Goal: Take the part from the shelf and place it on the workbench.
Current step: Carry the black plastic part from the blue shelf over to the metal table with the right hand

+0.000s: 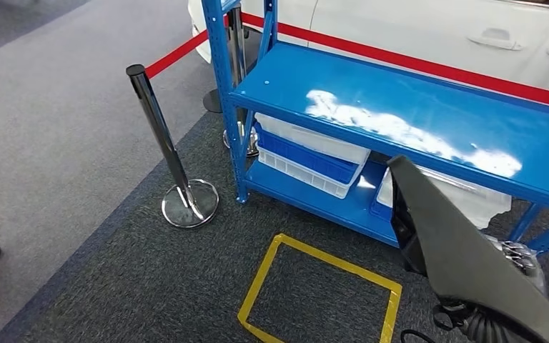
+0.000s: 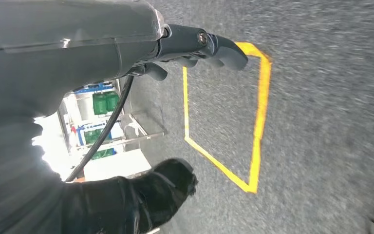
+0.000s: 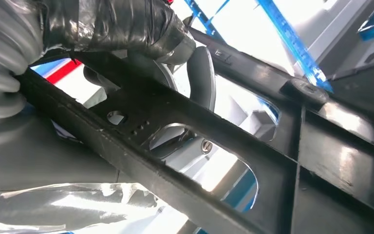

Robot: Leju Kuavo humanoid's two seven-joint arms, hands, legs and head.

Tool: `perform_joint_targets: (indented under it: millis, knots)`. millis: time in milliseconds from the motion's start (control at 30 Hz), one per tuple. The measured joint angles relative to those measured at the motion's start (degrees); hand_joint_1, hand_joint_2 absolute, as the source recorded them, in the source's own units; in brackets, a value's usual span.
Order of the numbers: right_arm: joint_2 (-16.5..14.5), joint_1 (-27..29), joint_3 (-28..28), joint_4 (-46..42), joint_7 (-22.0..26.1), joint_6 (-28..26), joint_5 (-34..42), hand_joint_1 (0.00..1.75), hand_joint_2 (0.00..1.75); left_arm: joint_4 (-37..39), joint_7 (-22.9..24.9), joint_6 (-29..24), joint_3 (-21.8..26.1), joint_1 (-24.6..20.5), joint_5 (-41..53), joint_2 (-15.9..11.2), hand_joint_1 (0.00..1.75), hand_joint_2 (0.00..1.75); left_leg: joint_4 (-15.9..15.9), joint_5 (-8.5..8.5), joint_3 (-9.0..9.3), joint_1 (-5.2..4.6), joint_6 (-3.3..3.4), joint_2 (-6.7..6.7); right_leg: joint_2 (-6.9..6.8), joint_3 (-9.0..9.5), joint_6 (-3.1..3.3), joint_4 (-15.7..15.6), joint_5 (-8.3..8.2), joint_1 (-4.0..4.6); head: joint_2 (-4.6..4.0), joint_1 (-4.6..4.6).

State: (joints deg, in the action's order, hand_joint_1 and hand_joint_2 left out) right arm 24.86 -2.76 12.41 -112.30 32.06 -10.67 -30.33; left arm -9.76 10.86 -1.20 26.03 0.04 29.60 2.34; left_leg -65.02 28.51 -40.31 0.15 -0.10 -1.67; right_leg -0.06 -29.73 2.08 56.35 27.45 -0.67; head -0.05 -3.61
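Blue steel makes up the shelf (image 1: 400,107), the biggest thing in the head view; its top deck is bare metal with a white glare across it. Behind the shelf stands a white car (image 1: 429,36) with a red barrier belt in front of it. Under the top deck, on the lower deck, sit a white and blue crate (image 1: 307,153) and a second white crate (image 1: 465,196) beside it. On the grey carpet in front of the shelf lies a yellow tape square (image 1: 322,289). A chrome stanchion (image 1: 168,153) stands off the shelf's left front post, with a red belt (image 1: 175,53) running from it back past that post.

The part (image 1: 465,257), a long dark panel, rises in front of the shelf's right half, clear of both decks. The right hand (image 3: 126,29) grips it: in the right wrist view the fingers wrap over its black ribbed frame. The left hand (image 2: 190,48) hangs above the carpet beside the tape square, fingers loosely curled with nothing in them.
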Motion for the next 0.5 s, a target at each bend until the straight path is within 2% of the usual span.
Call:
perform_joint_targets:
  millis: [33,67,100,133,167,200,233,267,300,367,400,433,500]
  knots:
    - [-0.01,-0.03,-0.02,0.11,-0.14,0.02,0.00,1.75,1.75,-0.01,-0.01,-0.02,0.01,-0.03,0.11,-0.08,0.00,1.75,-3.60,2.51,-0.72,0.30,-0.41,0.61,-0.76,-0.87,-0.03,0.12,-0.64,-0.03,0.01,-0.12]
    - [-0.01,-0.05,-0.04,0.27,-0.31,0.05,0.01,1.75,1.75,-0.01,-0.01,0.00,0.01,-0.07,0.21,-0.15,0.00,1.75,-6.74,3.57,-1.00,0.64,-0.87,0.91,-1.52,-1.81,-0.20,0.32,-1.23,-0.08,0.01,-0.14]
    - [-0.02,-0.09,-0.04,0.45,-0.46,0.11,0.03,1.75,1.75,-0.01,-0.01,0.02,0.02,-0.09,0.30,-0.21,0.00,1.75,-8.72,3.13,-0.66,1.02,-1.35,1.11,-2.31,-2.72,-0.41,0.64,-1.76,-0.17,0.01,-0.15]
    - [-0.02,-0.16,-0.05,0.64,-0.61,0.19,0.08,1.75,1.75,-0.01,-0.01,0.06,0.03,-0.10,0.35,-0.29,0.00,1.75,-8.95,1.58,0.53,1.41,-1.82,1.34,-3.07,-3.68,-0.70,1.09,-2.21,-0.31,0.01,-0.15]
    - [-0.02,-0.29,-0.10,0.82,-0.75,0.26,0.14,1.75,1.75,-0.01,0.00,0.11,0.04,-0.11,0.40,-0.34,0.00,1.75,-7.34,-0.17,2.67,1.78,-2.26,1.78,-3.79,-4.67,-1.04,1.68,-2.58,-0.49,0.01,-0.15]
    - [-0.01,-0.46,-0.22,0.96,-0.90,0.33,0.20,1.75,1.75,-0.02,0.01,0.16,0.04,-0.19,0.45,-0.39,0.00,1.75,-3.98,-0.73,5.58,2.05,-2.69,2.84,-4.49,-5.57,-1.42,2.42,-2.87,-0.60,0.01,-0.22]
    - [-0.01,-0.63,-0.38,1.05,-0.99,0.36,0.27,1.75,1.75,-0.04,0.01,0.21,0.05,-0.29,0.51,-0.46,0.00,1.75,-0.11,-0.43,8.49,1.98,-2.93,3.93,-5.09,-6.40,-1.79,3.11,-3.10,-0.68,0.01,-0.37]
    - [-0.01,-0.80,-0.56,1.14,-1.08,0.38,0.32,1.75,1.75,-0.07,0.00,0.23,0.05,-0.37,0.56,-0.53,0.00,1.75,3.12,0.54,10.60,1.82,-2.70,4.81,-5.69,-6.95,-2.20,3.65,-3.34,-0.66,0.02,-0.49]
    - [-0.01,-0.94,-0.70,1.23,-1.14,0.39,0.36,1.75,1.75,-0.10,0.00,0.27,0.06,-0.41,0.63,-0.60,0.00,1.75,5.29,1.53,11.64,1.53,-2.24,5.33,-6.30,-7.22,-2.65,3.90,-3.67,-0.58,0.02,-0.61]
    - [-0.02,-1.12,-0.81,1.53,-1.23,0.45,0.43,1.75,1.75,-0.11,0.00,0.33,0.09,-0.16,0.79,-0.77,0.00,1.75,6.23,1.35,11.12,1.15,-0.59,4.56,-7.33,-7.30,-3.59,3.68,-4.44,-0.68,0.02,-0.62]
    - [-0.02,-1.16,-0.83,1.73,-1.29,0.51,0.49,1.75,1.75,-0.11,0.01,0.37,0.11,-0.01,0.91,-0.80,0.00,1.75,6.38,0.73,10.56,1.10,0.11,4.12,-6.81,-7.42,-4.05,3.82,-4.03,-0.85,0.01,-0.60]
    - [-0.02,-1.13,-0.86,1.91,-1.34,0.59,0.57,1.75,1.75,-0.11,0.01,0.39,0.14,0.11,1.05,-0.84,0.00,1.75,6.51,0.04,9.98,1.09,0.80,3.72,-5.55,-7.75,-4.34,4.68,-2.56,-1.04,0.01,-0.59]
    - [-0.01,-1.04,-1.03,2.26,-1.42,0.79,0.69,1.75,1.75,-0.11,-0.02,0.44,0.17,0.11,1.37,-0.86,0.00,1.75,6.62,-1.49,8.42,0.92,1.87,2.89,-1.93,-9.20,-4.47,9.74,3.27,-1.03,0.01,-0.49]
